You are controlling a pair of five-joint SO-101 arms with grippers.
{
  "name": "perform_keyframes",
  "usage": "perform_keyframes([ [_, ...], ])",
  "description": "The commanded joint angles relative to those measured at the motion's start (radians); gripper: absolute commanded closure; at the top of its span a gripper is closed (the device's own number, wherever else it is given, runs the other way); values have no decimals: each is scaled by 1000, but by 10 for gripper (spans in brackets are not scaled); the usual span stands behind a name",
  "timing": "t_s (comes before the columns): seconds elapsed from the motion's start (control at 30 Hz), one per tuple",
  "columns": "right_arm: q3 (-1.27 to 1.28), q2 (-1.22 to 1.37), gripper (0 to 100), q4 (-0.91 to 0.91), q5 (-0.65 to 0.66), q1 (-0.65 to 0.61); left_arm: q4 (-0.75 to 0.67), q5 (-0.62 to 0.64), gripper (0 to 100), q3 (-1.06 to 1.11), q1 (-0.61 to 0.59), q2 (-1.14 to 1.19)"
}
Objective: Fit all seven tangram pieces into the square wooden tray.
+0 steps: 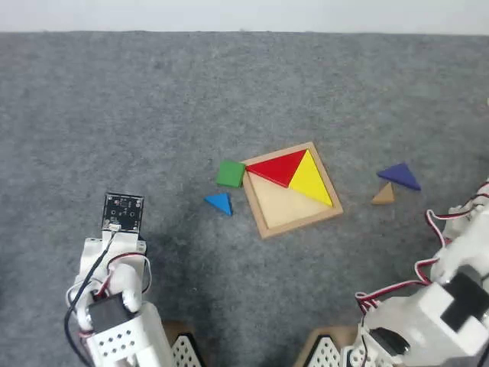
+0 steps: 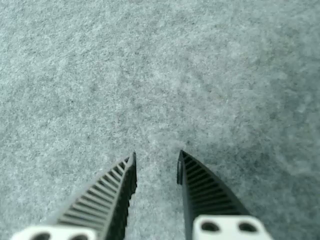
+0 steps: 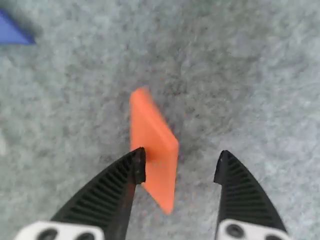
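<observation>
The square wooden tray [image 1: 284,220] lies mid-table, turned at an angle, with a red triangle [image 1: 276,167] and a yellow triangle [image 1: 311,180] in its far half. A green square [image 1: 230,173] and a blue triangle [image 1: 219,202] lie just left of it. A purple triangle [image 1: 399,176] and a small tan triangle [image 1: 384,194] lie to its right. An orange parallelogram [image 3: 154,145] sits on the carpet between the fingers of my open right gripper [image 3: 181,162], against one fingertip [image 3: 136,162]. My left gripper [image 2: 156,162] hangs open over bare carpet with nothing in it.
Grey carpet covers the whole table. The left arm [image 1: 114,306] stands at the near left, the right arm [image 1: 435,306] at the near right. A corner of the purple triangle [image 3: 12,32] lies beyond the orange piece.
</observation>
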Motion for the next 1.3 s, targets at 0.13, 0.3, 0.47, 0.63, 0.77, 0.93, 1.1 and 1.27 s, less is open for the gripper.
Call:
perform_keyframes([
  [0.13,-18,-10,775,-28,-43,4,-23,-9,867,-7,-2,-5],
  [0.3,9,-5,775,-33,-41,-56,-23,-9,867,-7,-2,-5],
  [0.47,49,2,775,-35,-48,-97,-23,-9,867,-7,-2,-5],
  [0.63,52,2,775,-35,-86,-88,-23,-9,867,-7,-2,-5],
  [0.77,54,2,775,-35,-91,-88,-23,-9,867,-7,-2,-5],
  [0.93,54,-7,811,-27,-95,-68,-23,-9,867,-7,-2,-5],
  [1.1,54,-8,817,-13,-110,-101,-23,-9,867,-7,-2,-5],
  [1.27,54,13,817,-58,-110,-116,-23,-9,867,-7,-2,-5],
])
